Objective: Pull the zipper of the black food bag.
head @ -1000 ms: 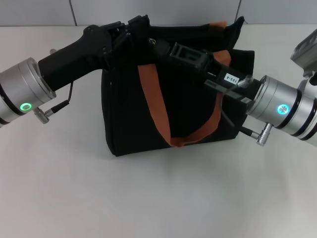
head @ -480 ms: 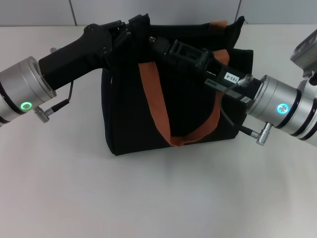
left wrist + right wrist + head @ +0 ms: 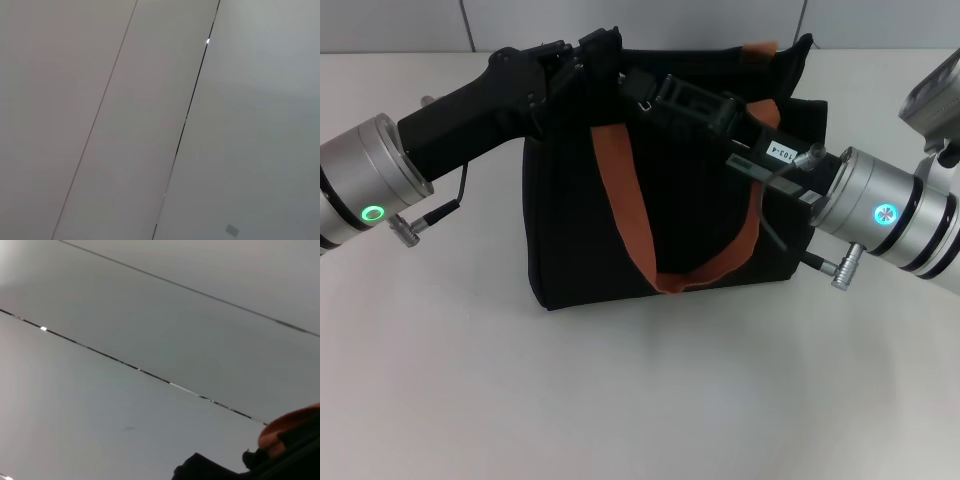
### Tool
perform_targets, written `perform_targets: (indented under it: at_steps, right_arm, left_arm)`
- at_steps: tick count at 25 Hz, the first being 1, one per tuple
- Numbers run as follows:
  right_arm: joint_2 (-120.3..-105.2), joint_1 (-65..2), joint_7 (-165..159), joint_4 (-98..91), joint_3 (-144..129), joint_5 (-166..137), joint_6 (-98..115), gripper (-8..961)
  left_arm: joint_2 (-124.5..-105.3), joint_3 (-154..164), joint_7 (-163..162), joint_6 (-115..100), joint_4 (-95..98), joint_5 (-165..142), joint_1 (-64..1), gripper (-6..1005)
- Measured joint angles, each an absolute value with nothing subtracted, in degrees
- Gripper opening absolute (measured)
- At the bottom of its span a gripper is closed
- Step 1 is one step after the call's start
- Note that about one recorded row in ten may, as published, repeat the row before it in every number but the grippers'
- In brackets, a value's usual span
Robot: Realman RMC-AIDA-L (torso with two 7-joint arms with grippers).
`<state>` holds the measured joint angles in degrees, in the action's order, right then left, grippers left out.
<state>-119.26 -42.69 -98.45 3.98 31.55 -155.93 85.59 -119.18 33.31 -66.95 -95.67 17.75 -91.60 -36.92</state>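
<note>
The black food bag (image 3: 575, 230) stands upright on the white table in the head view, its rust-brown front handle (image 3: 620, 190) hanging down its face. My left gripper (image 3: 600, 55) is shut on the bag's top edge at its far left corner. My right gripper (image 3: 650, 92) reaches in from the right along the top edge and is part open at the small silver zipper (image 3: 640, 97), close to the left gripper. The right wrist view shows only a bit of the bag (image 3: 225, 472) and an orange handle (image 3: 295, 427). The left wrist view shows no task thing.
The white table (image 3: 620, 400) spreads out in front of and beside the bag. A grey panelled wall (image 3: 620, 20) stands behind it. The second brown handle (image 3: 762, 50) sticks up at the bag's far right. Both wrist views show mostly wall panels (image 3: 150, 125).
My right gripper has opened wider and has barely moved. The bag has shifted slightly left. The left arm has stayed in place.
</note>
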Motion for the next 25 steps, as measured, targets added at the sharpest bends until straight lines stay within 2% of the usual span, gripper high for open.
perform_targets:
  at_steps: [7,12,25]
  right_arm:
    - [-119.18,-43.1,-98.7,4.2,31.3,-156.0,85.8,496]
    - [-119.17,-43.0,-98.7,4.1,31.4,-155.9,85.7,318]
    - [-119.18,-43.1,-98.9,4.0,31.6,-155.9,84.9,292]
  left_arm:
    - [-119.18,33.3,-66.9,-95.7,17.8,-91.6,-36.9,43]
    - [-119.18,33.3,-66.9,-95.6,17.7,-91.6,-36.9,43]
    - [-119.18,33.3,-66.8,-95.4,17.8,-91.5,-36.9,44]
